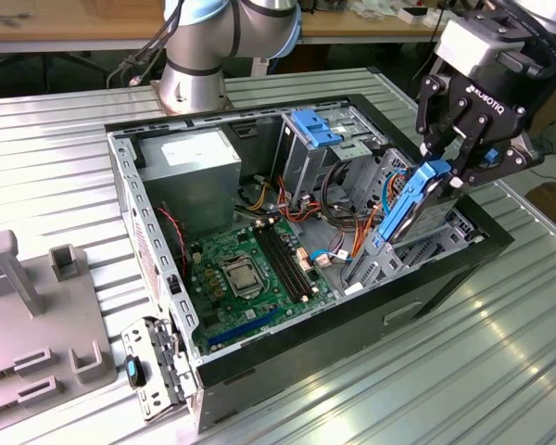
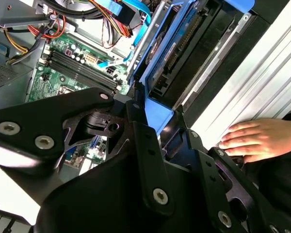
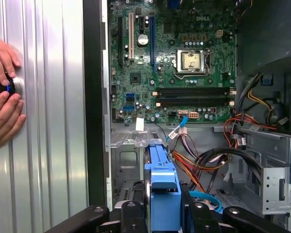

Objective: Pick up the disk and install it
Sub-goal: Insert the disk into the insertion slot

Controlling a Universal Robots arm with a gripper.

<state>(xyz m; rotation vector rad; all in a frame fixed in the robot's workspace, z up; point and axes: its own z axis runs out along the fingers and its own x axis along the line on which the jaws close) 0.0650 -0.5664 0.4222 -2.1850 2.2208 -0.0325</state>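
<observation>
The gripper (image 1: 452, 165) has its fingers (image 3: 196, 216) closed on either side of the disk (image 1: 410, 202), pinching the blue carrier by its upper end. The drive hangs steeply tilted at the exterior view's right end of the open computer case (image 1: 287, 357). Its lower end points down into the grey metal drive bay (image 1: 428, 243); I cannot tell whether it touches the bay. The main risk, as I judge it, is misalignment: at this slant the carrier's edges may meet the bay walls crookedly and jam instead of sliding in. Because the grip is at one end only, a jam could lever the disk between the pads and twist or loosen it. A bundle of orange, red and blue cables (image 3: 196, 162) lies just beside the bay, between it and the motherboard (image 1: 250, 269). A loop could catch under the descending carrier and be crushed, or stop the drive from seating. If the disk slips free it would likely land on those cables or strike the board. A person's hand (image 2: 257, 138) rests on the ribbed metal table (image 1: 500, 371) near the case wall, on the side by the gripper, so a sideways swing of the arm could reach it.
</observation>
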